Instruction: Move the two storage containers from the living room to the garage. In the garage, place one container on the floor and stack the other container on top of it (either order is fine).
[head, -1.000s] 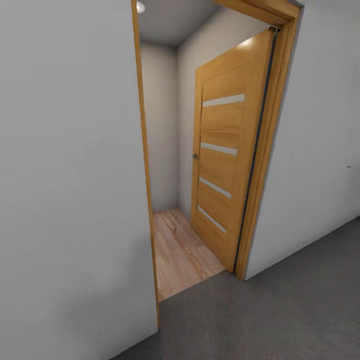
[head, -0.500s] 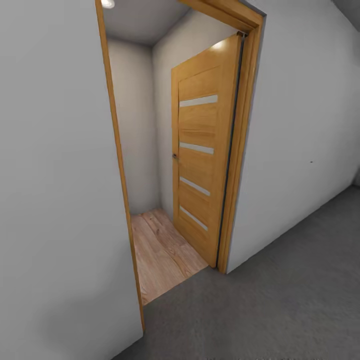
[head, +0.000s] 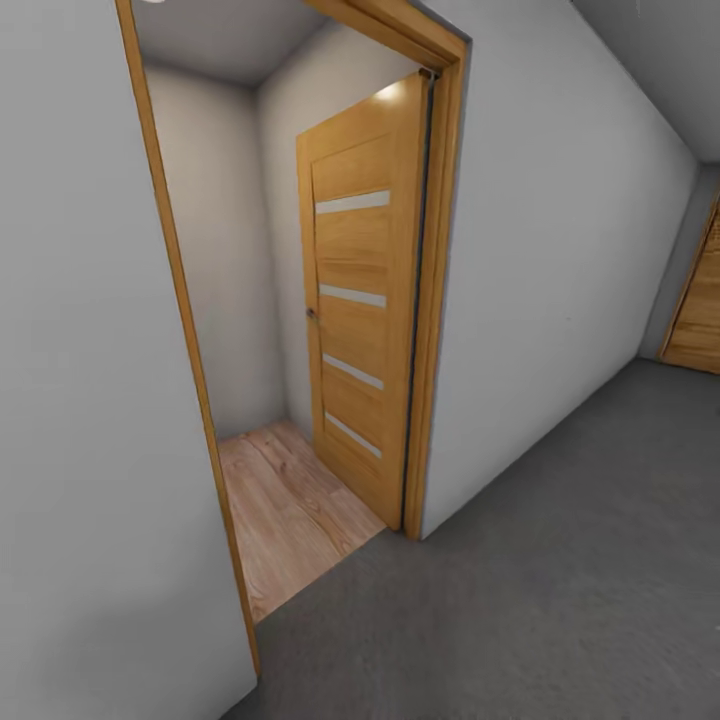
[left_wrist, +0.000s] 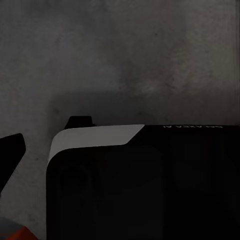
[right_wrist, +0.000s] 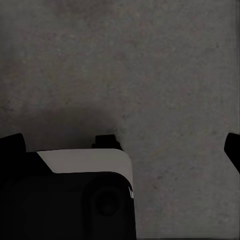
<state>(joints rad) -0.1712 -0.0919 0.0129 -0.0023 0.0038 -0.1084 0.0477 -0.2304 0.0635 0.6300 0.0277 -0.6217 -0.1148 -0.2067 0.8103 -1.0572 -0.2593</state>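
Storage container: a sliver of orange-red (left_wrist: 15, 233) at the edge of the left wrist view, probably one bin, set on the concrete floor (head: 560, 600) of the garage. Wooden door (head: 355, 300), open onto the plank floor (head: 290, 510), had slid leftward across the head view over the last second; camera turning, likely heading for the second bin. Both grippers: finger state could not be told.

A home's garage: grey concrete floor (head: 560, 600), wooden door (head: 362, 300), pale walls (head: 560, 260).
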